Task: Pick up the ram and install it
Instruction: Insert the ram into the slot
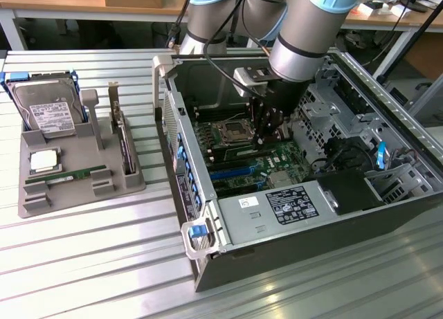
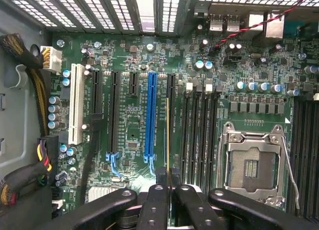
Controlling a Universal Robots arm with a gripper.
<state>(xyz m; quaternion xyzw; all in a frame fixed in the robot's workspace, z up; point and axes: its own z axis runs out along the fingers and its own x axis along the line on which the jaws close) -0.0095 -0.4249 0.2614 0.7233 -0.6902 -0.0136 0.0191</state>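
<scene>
In the wrist view, the hand (image 2: 167, 187) is seen clamped on the ram (image 2: 167, 135), held edge-on above the motherboard (image 2: 129, 125) beside the memory slots (image 2: 199, 125). A slightly misaligned descent could jam the stick against a slot latch or bend the board.

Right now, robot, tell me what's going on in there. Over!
Pincer shut on the ram, edge-on. Hanging over the motherboard, beside the black memory slots. Nothing blocking.

I see open room above the motherboard (image 1: 256, 156) between the case wall (image 1: 181, 174) and the drive cage (image 1: 325, 118). The power supply (image 1: 277, 212) and cable bundle (image 2: 22, 55) crowd its edges.
</scene>
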